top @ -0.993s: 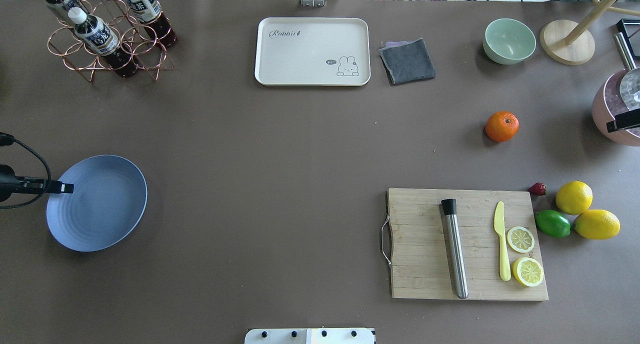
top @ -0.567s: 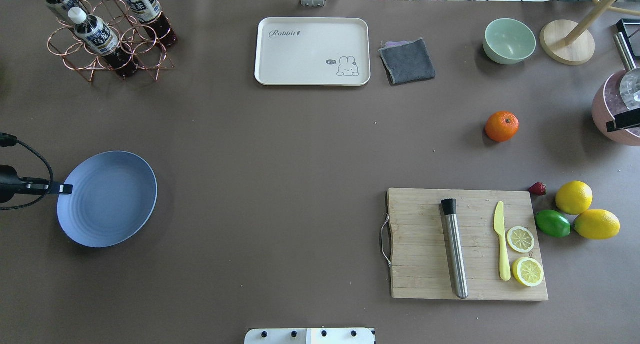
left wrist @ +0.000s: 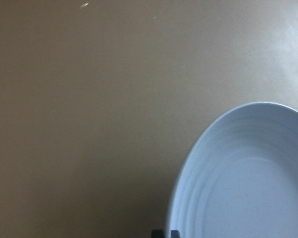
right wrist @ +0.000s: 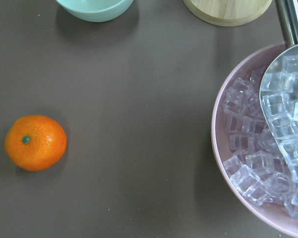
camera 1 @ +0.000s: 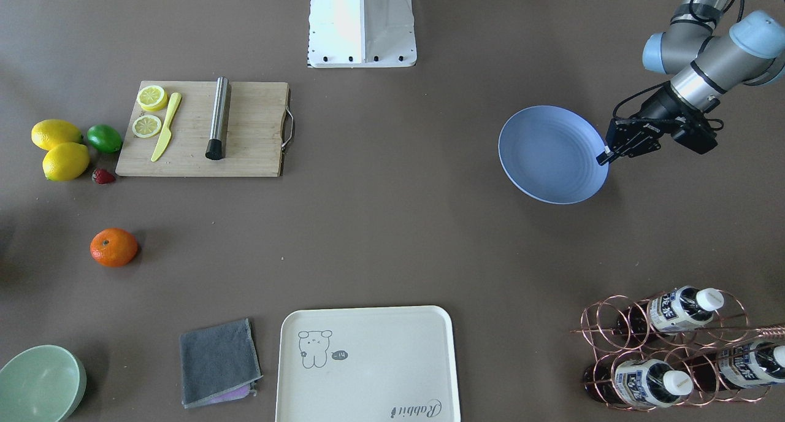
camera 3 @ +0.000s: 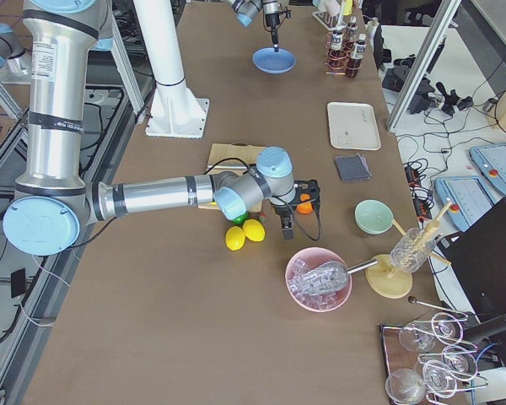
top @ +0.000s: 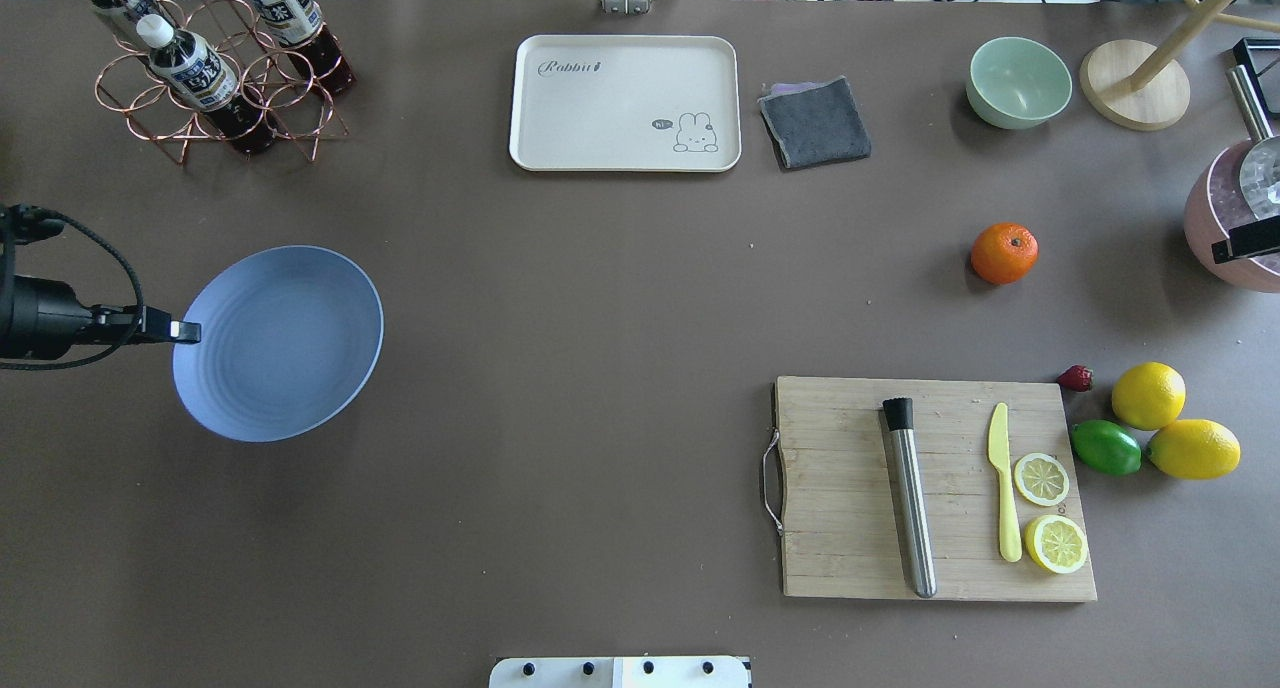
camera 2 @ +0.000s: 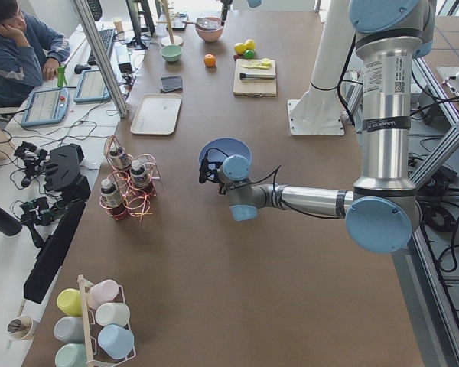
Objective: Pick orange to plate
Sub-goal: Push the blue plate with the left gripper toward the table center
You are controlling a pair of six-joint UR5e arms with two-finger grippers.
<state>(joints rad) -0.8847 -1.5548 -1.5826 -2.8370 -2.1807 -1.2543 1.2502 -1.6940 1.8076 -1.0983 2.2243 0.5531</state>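
Observation:
The orange (top: 1004,253) rests on the brown table at the right, also seen as the orange (camera 1: 113,247) and the orange (right wrist: 36,143) with its green stem dot up. The pale blue plate (top: 280,343) hangs tilted above the table at the left. My left gripper (top: 185,330) is shut on the plate's left rim, also seen as the left gripper (camera 1: 604,157) on the plate (camera 1: 552,155). My right gripper (top: 1245,245) shows only as a dark bar at the right edge, over the pink bowl and right of the orange; it is open.
A cutting board (top: 850,528) carries a steel muddler, a yellow knife and lemon slices. Lemons (top: 1148,395), a lime (top: 1105,447) and a strawberry lie beside it. A pink ice bowl (right wrist: 248,148), mint bowl (top: 1018,81), grey cloth (top: 815,121), cream tray (top: 625,103) and bottle rack (top: 210,68) line the back.
My left gripper has carried the plate to the right and toward the far side of the table. The orange and the right gripper have not moved.

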